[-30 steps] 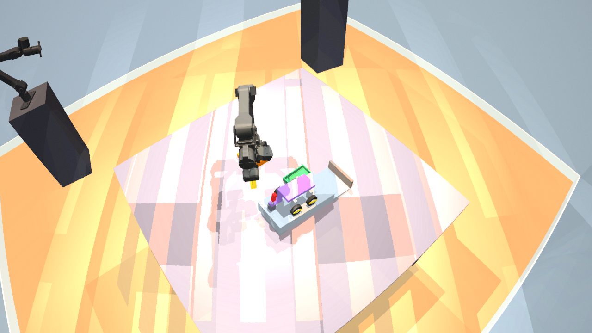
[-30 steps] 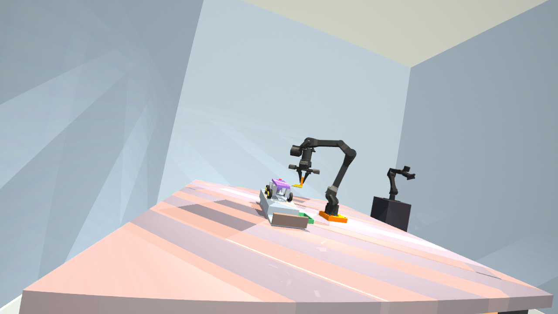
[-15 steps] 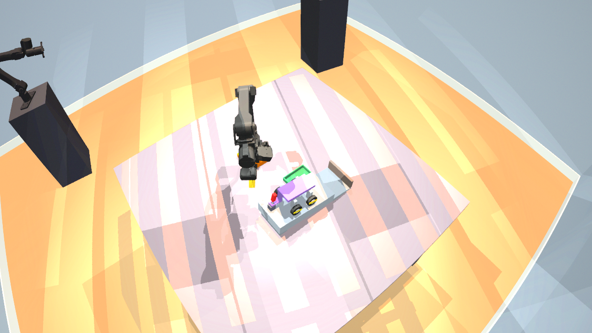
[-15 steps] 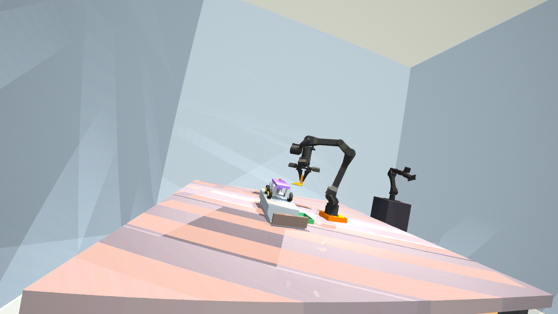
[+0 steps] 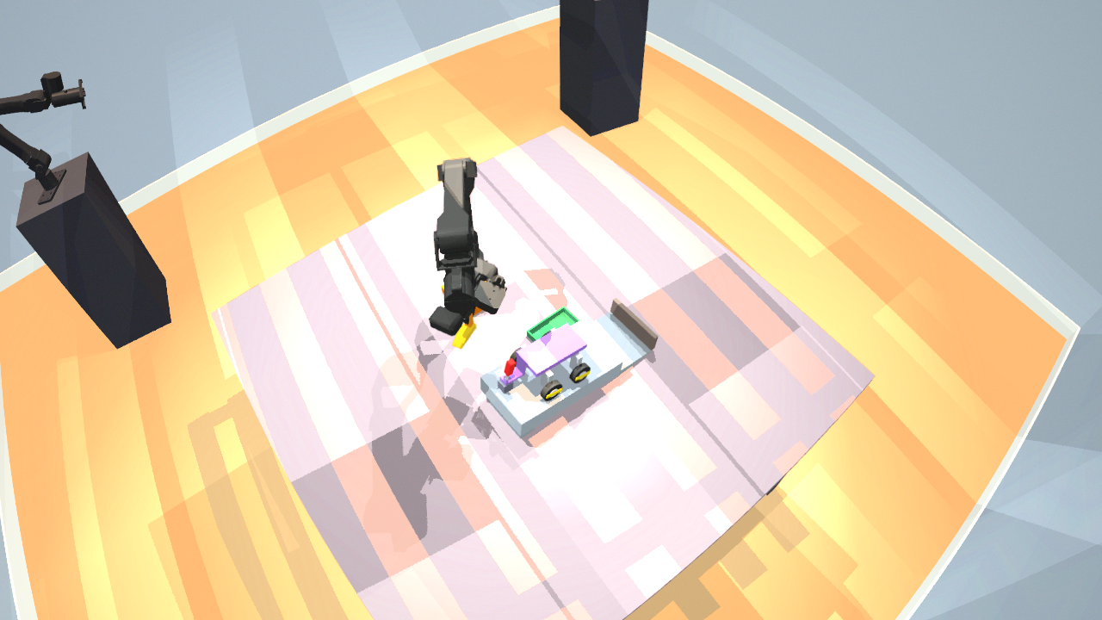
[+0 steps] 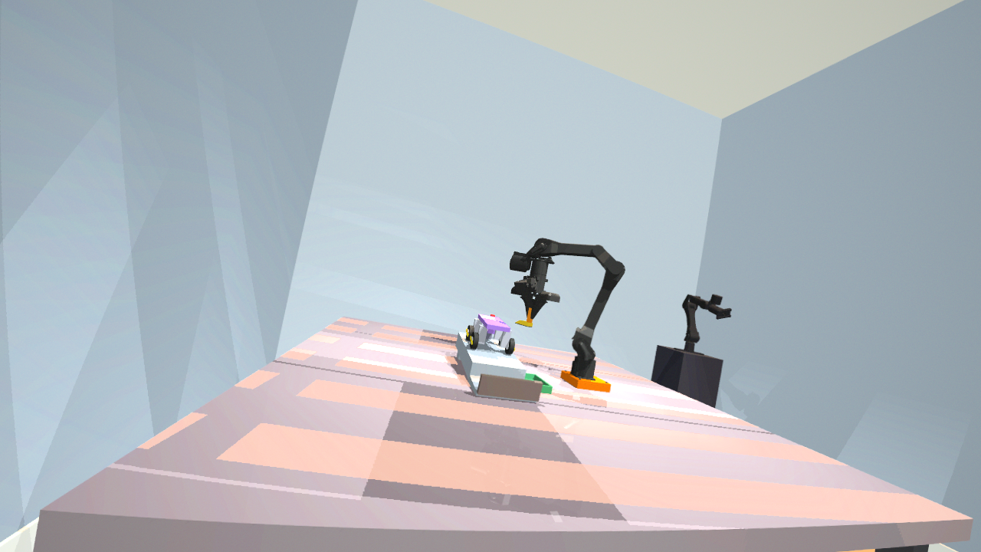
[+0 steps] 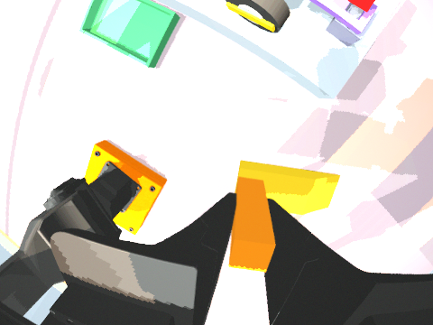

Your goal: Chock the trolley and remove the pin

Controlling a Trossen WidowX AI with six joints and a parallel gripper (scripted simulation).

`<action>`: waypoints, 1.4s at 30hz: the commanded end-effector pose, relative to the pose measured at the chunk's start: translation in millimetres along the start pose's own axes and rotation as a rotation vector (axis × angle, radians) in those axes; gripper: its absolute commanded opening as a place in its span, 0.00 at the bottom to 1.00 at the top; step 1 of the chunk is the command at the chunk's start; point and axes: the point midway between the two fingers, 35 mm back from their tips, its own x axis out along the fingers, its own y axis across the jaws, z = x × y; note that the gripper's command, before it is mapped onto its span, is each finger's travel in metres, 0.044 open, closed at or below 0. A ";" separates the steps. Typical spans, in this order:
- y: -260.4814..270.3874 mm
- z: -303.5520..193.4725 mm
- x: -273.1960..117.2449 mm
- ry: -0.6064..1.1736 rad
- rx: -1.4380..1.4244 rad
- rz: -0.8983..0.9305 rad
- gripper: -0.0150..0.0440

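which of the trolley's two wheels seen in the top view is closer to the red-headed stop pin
The uphill wheel; the other sits further downhill, toward the brown end board.

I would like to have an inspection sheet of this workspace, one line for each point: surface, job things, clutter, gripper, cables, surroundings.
Surface: table, pinkish, patched with light and shadow.
Job things: trolley on ramp; stop pin at its uphill end; green tray beside ramp; chock off the ramp.
Clutter: nothing seen.
Gripper: shut on the chock's orange handle, raised.
Cables: nothing seen.
Surroundings: second arm on dark pedestal; another dark block.
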 end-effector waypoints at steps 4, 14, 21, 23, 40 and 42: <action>0.2 0.5 -0.4 -0.001 0.231 0.003 0.25; 0.2 0.5 -0.4 0.000 0.380 0.004 0.25; 10.6 10.5 0.8 -0.001 0.415 0.005 0.25; 15.1 14.9 1.3 -0.001 0.426 0.005 0.25; 53.1 50.3 5.8 -0.003 0.443 0.009 0.25; 57.7 54.3 6.2 -0.004 0.443 0.010 0.25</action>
